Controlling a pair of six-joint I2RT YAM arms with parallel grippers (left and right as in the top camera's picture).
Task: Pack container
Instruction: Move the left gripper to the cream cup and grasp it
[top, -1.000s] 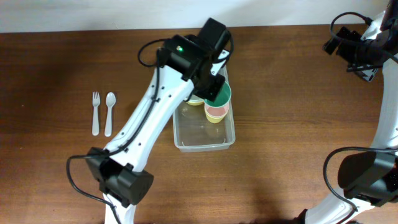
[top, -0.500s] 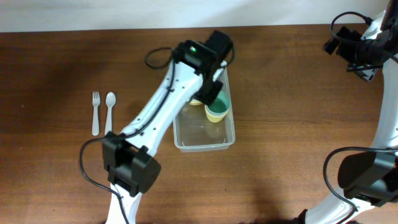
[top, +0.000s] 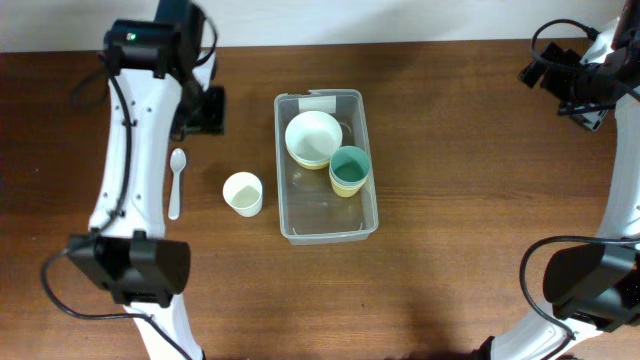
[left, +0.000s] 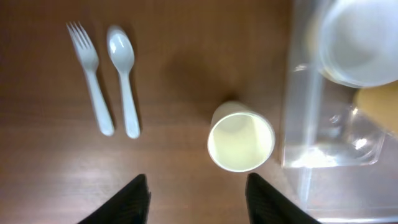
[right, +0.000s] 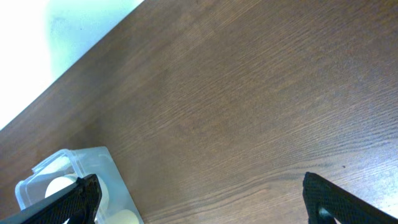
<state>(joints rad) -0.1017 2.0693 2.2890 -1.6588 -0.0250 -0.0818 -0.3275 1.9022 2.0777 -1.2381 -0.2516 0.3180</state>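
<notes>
The clear plastic container (top: 328, 226) lies mid-table with a white label at its far end. Inside it are a stack of pale bowls (top: 313, 138) and a green cup (top: 350, 165) nested in a yellow one. A cream cup (top: 242, 193) stands upright on the table left of the container; it also shows in the left wrist view (left: 240, 142), beside the container wall (left: 298, 124). My left gripper (left: 196, 199) is open and empty, high over the table's left side. My right gripper (right: 202, 202) is open and empty at the far right.
A white spoon (top: 176, 182) lies left of the cream cup; the left arm hides the fork beside it in the overhead view. Both show in the left wrist view: the fork (left: 90, 78) and the spoon (left: 124, 78).
My left arm has swung from over the container to the table's far left. The green cup now sits nested in the container, and a cream cup shows beside it.
</notes>
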